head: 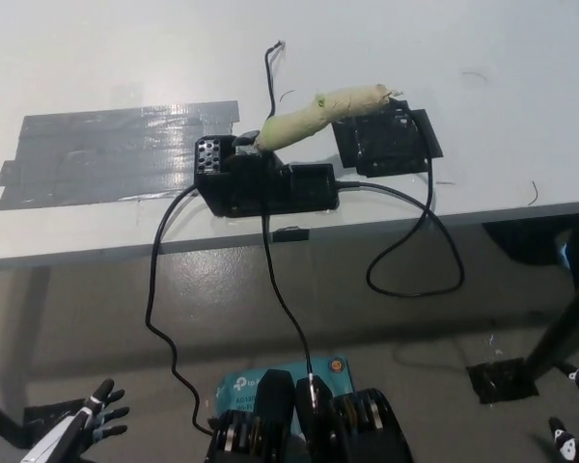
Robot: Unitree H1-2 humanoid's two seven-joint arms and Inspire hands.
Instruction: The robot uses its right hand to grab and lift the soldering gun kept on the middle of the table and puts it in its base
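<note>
Right hand [571, 432] is barely seen at the bottom right corner, open or closed can't be told. Soldering gun [320, 112] sits in its base [262, 181]; it could be tugged out by the dangling cable [420, 251].

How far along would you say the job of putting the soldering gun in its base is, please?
It looks done: the soldering gun, wrapped in pale tape, sits tilted in the black base at the table's near edge. Nothing is in hand; the right robot hand is down at the lower right and the left robot hand hangs open at lower left. Nothing visible remains.
</note>
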